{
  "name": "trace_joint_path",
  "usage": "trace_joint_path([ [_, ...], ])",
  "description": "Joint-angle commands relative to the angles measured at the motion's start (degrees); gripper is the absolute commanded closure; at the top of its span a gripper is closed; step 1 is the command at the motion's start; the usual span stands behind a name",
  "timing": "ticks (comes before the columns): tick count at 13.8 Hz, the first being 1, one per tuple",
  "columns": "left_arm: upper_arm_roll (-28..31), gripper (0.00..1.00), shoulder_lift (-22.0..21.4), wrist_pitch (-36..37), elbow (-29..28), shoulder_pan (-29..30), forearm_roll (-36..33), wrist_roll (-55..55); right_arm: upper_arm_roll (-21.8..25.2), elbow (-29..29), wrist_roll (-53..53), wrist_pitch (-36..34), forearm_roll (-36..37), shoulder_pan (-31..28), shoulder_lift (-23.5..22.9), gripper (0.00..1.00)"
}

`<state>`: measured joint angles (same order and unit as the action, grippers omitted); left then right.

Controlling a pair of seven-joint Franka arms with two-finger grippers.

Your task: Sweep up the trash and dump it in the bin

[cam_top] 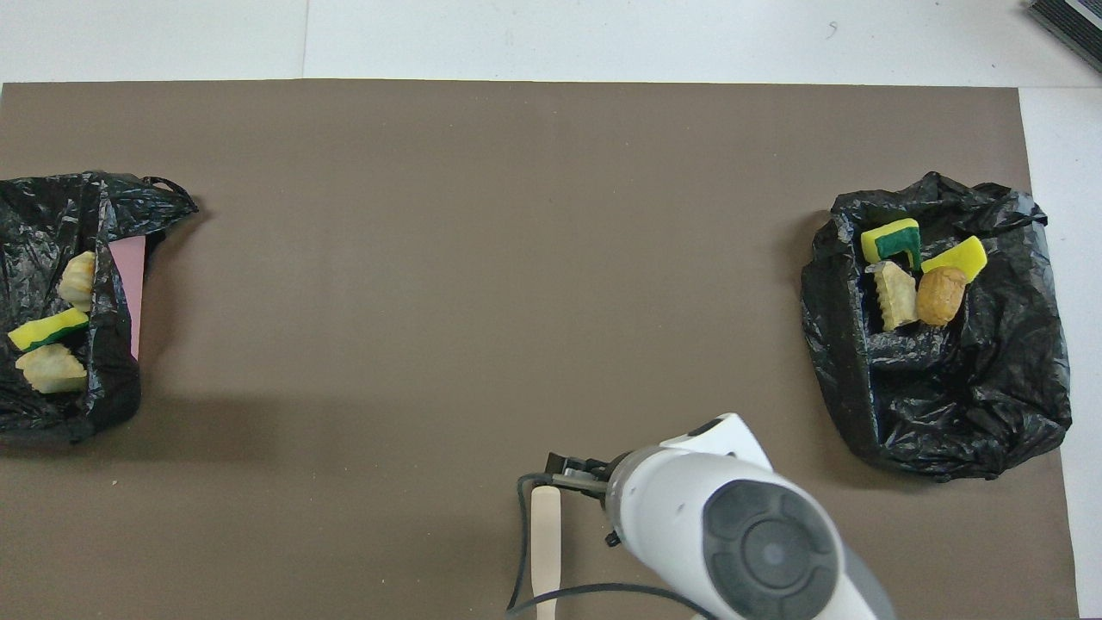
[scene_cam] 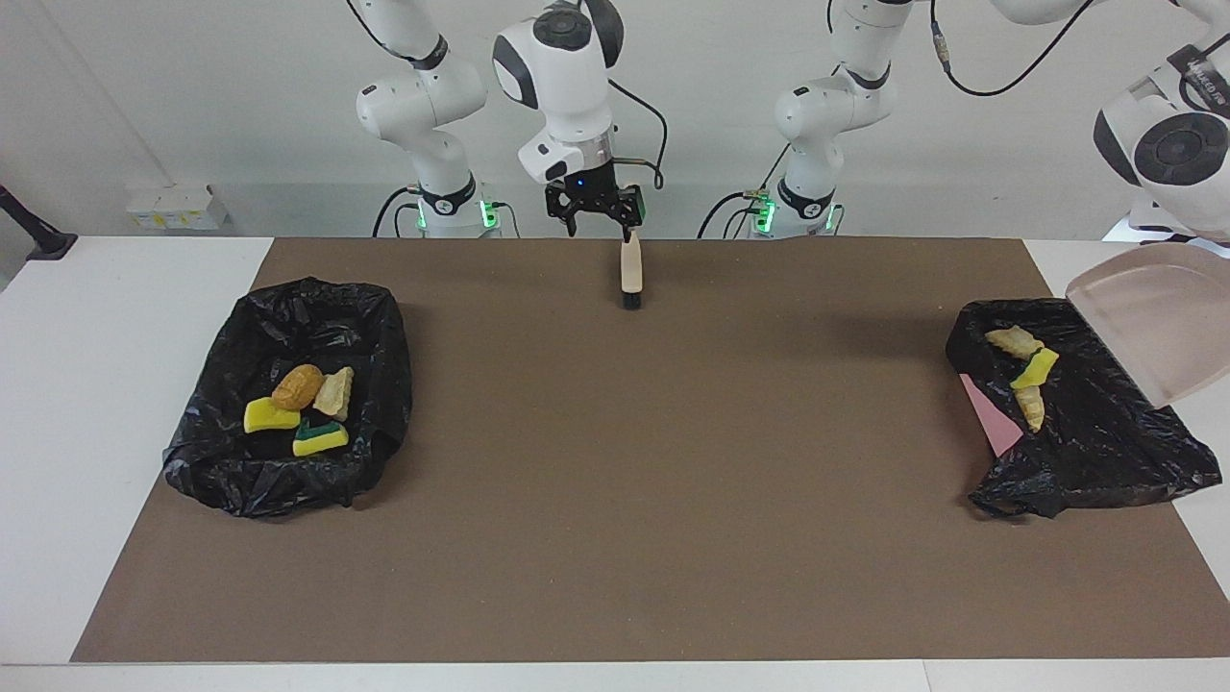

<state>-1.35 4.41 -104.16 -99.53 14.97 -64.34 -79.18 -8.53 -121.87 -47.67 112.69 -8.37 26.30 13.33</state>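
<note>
Brush (scene_cam: pixel 631 274) lies by the robots; right gripper (scene_cam: pixel 596 207) spread wide high above its handle. Left gripper, off frame, presumably grips the tipped dustpan (scene_cam: pixel 1153 322) over the trash (scene_cam: pixel 1023 370) in the black bag (scene_cam: pixel 1086 432).

arms: glossy white, rounded joints | joint caps: dark grey | cables: black | base rings: green lights | gripper: black

Facing view: high camera across table, looks at robots; arm bases along top, whole mat (scene_cam: pixel 615 538) in frame. Overhead view: high above robots' end, looks forward, steeply down; tighter, mat (cam_top: pixel 482 215) fills frame, bases out of shot. Views half a turn apart. Shared: mat, both bags (scene_cam: pixel 288 481) (cam_top: pixel 947 430) (scene_cam: pixel 1095 452) (cam_top: pixel 52 215), brush (scene_cam: pixel 631 274) (cam_top: pixel 545 542).
</note>
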Motion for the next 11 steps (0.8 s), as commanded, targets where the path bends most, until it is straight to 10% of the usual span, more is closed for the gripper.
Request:
trace_joint_path([
  [1, 0.6, 1.0, -1.7, 4.3, -1.3, -3.6, -5.0, 4.0, -0.8, 7.2, 7.2, -6.2, 1.1, -8.0, -0.7, 0.0],
  [11, 0.3, 1.0, -1.7, 10.4, -1.1, -9.8, -11.9, 7.5, -0.8, 31.0, 20.2, -24.8, 9.7, -21.0, -11.2, 0.0],
])
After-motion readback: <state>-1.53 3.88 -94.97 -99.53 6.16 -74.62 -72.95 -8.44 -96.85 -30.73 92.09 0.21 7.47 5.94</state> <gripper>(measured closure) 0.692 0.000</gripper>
